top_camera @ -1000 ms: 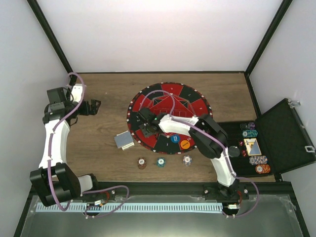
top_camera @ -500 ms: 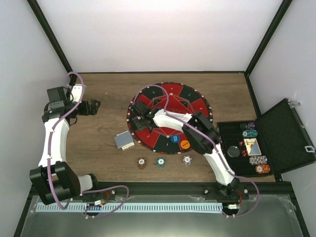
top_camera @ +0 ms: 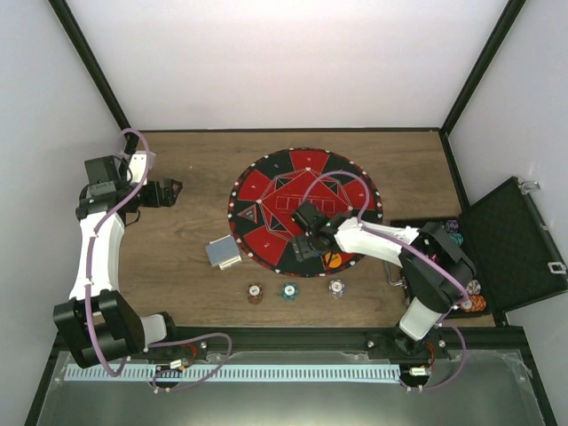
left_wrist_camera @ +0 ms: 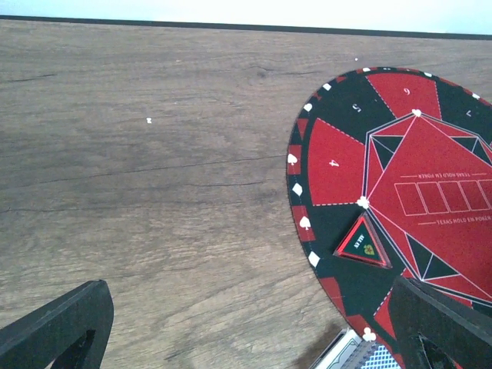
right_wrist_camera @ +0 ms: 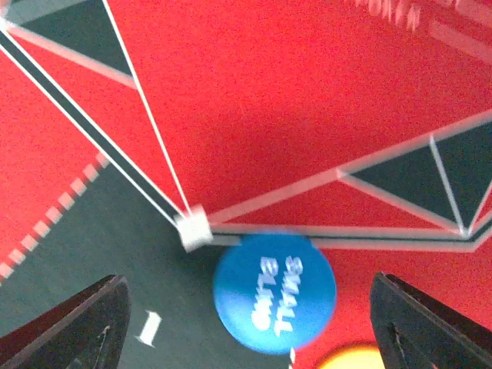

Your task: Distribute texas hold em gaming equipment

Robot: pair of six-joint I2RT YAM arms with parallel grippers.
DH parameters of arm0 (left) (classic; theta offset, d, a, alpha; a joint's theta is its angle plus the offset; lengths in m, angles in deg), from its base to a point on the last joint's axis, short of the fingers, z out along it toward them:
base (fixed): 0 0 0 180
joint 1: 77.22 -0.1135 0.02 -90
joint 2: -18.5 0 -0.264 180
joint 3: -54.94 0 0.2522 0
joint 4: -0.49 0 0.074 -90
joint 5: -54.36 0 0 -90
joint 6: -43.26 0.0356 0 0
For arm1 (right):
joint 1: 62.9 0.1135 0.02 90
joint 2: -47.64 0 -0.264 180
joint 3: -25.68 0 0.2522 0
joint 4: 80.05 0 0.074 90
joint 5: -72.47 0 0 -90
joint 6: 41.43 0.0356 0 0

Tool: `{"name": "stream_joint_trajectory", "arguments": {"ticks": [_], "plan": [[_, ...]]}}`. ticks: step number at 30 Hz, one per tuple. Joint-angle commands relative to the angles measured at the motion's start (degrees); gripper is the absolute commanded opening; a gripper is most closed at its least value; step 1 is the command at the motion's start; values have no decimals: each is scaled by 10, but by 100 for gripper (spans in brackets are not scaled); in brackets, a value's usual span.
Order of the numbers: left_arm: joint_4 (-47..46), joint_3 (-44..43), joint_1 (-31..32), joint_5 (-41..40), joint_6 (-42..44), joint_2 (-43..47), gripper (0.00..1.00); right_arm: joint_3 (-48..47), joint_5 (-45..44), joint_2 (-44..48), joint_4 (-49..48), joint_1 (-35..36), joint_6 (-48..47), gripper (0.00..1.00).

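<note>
White walls and a black frame box in a brown wood-grain counter [top_camera: 186,160], with a big round red-and-black felt mat [top_camera: 293,169] sitting roughly in the middle of it.

Right tool [top_camera: 306,241] hangs low over the part of the mat closest to the near edge. From its wrist cam the two black fingers [right_wrist_camera: 73,330] are spread wide with nothing pinched. Flat on the mat in the gap between them lies a round blue disc printed "SMALL BLIND" [right_wrist_camera: 274,292], and a round orange disc [right_wrist_camera: 350,359] peeks in just beside it at the bottom of that view.

Left tool [top_camera: 171,190] is over bare wood near the left edge, well apart from the mat. Its fingers [left_wrist_camera: 58,327] are wide apart too, holding nothing.

Other bits:
- small red-and-black triangular marker with green lettering [left_wrist_camera: 361,242], flat on the left side of the mat
- little stack of grey-blue-backed playing cards [top_camera: 223,253], on the wood right at the mat's left rim
- three striped-edge poker chips in a row between the mat and the near edge, all off the mat: brown chip [top_camera: 256,290], teal chip [top_camera: 289,289], white chip [top_camera: 335,287]
- open black hard case [top_camera: 515,235] at the right edge, mostly hidden by the right arm, with a few more striped case chips [top_camera: 476,303] showing inside
</note>
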State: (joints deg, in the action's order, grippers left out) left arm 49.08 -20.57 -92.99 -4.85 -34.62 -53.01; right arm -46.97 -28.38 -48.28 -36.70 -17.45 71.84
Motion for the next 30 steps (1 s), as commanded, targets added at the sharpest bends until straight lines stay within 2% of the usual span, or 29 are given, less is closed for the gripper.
{"name": "stream_joint_trajectory", "arguments": {"ticks": [1,6,9,13,24,28,30], "plan": [[-3,-14,-3,19,-8,-1,100,45,-4,30,-3,-2,26,87],[-2,-19,-3,18,-10,-2,100,53,12,19,-14,-3,22,85],[1,-20,-3,14,-6,-1,100,59,21,13,-26,-3,18,81],[1,-20,-3,9,-4,-1,100,60,28,1,-33,-3,15,69],[0,-26,-3,13,-8,-5,100,70,15,-5,-28,-3,12,59],[2,-25,-3,9,-8,-6,100,65,1,-4,-11,-3,12,58],[2,-24,-3,9,-8,-5,100,62,-5,4,0,-3,11,63]]}}
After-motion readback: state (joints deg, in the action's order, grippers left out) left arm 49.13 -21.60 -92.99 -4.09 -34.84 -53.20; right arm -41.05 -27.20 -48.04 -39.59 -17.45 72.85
